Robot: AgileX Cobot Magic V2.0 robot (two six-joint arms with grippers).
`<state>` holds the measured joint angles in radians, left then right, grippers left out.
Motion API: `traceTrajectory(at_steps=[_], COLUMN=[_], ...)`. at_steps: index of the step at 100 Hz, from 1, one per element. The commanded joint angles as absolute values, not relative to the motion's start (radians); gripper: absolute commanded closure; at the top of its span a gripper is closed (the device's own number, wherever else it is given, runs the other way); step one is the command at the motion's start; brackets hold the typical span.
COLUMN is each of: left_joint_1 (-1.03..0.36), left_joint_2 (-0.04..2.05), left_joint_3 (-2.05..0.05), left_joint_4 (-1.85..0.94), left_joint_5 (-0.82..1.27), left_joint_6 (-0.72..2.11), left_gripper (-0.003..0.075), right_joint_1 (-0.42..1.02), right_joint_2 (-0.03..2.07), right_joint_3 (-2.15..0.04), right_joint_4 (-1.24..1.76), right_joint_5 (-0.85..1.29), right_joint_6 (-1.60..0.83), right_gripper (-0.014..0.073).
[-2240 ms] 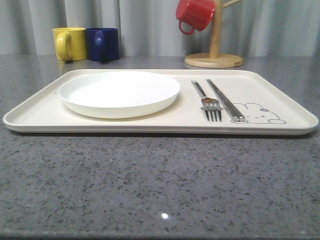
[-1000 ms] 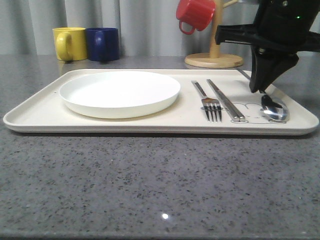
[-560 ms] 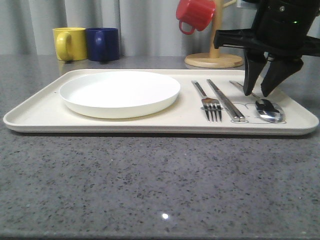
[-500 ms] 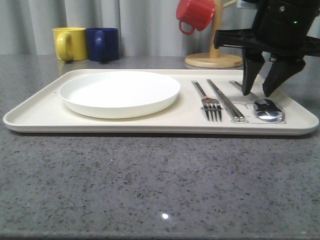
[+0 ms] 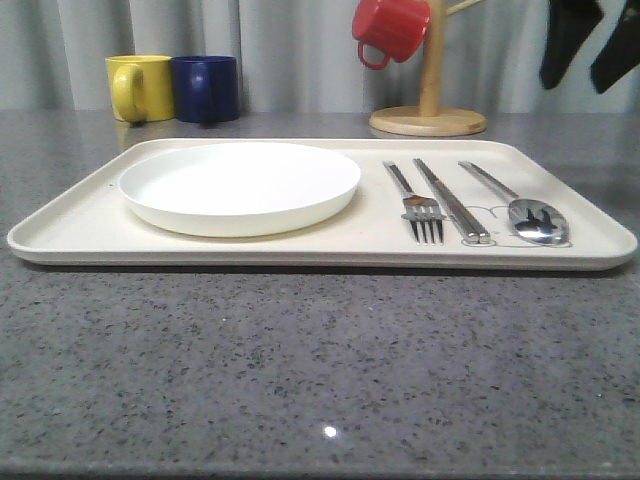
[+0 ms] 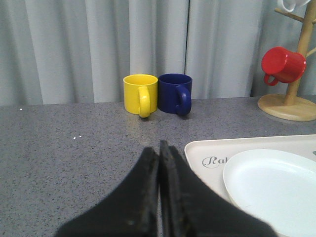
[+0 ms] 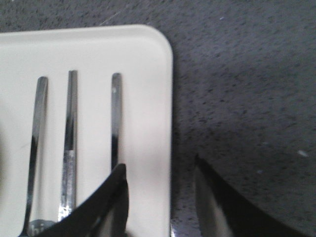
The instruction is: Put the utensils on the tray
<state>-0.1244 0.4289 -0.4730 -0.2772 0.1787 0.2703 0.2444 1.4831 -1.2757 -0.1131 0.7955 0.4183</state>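
Cutlery lies flat on the cream tray [image 5: 90, 228]: the fork [image 5: 415, 203], the chopsticks [image 5: 452, 203] and the spoon [image 5: 515, 201], side by side, all apart from the round white plate [image 5: 240, 185]. So all 3 utensils look put down, and I think nothing is left to place. The right gripper [image 5: 583, 42] hangs to the right of the spoon, its fingers [image 7: 111, 207] spread apart and holding nothing. The left gripper [image 6: 159, 197] sits high over the grey worktop [image 6: 74, 158], beside the tray corner, with its fingers pressed together and empty. Beyond them stand a yellow mug [image 6: 141, 94] and a blue mug [image 6: 176, 93].
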Motion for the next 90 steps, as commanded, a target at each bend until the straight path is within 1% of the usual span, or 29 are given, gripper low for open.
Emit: traceTrajectory(at_steps=[1, 11, 25, 61, 90], left_joint_1=[-0.125, -0.125, -0.125, -0.125, -0.125], left_joint_2=[0.433, 0.433, 0.433, 0.433, 0.433], left_joint_3=[-0.501, -0.501, -0.501, -0.501, -0.501], left_joint_4=[-0.285, -0.285, -0.285, -0.285, -0.285], left_joint_5=[0.095, 0.095, 0.095, 0.095, 0.095], left_joint_6=[0.268, 0.268, 0.268, 0.268, 0.268], left_gripper=[0.0738, 0.0738, 0.0738, 0.0738, 0.0738], right_joint_1=[0.188, 0.122, 0.064, 0.061, 0.061], right_joint_2=[1.376, 1.287, 1.135, 0.711, 0.418], right_joint_3=[-1.263, -1.192, -1.065, -0.712, -0.510], right_joint_4=[-0.137, -0.160, -0.212, -0.231, -0.232], right_joint_5=[0.753, 0.732, 0.670, 0.493, 0.333], right_joint_6=[0.380, 0.379, 0.379, 0.379, 0.379], right_gripper=[0.0263, 0.0263, 0.0263, 0.0263, 0.0265])
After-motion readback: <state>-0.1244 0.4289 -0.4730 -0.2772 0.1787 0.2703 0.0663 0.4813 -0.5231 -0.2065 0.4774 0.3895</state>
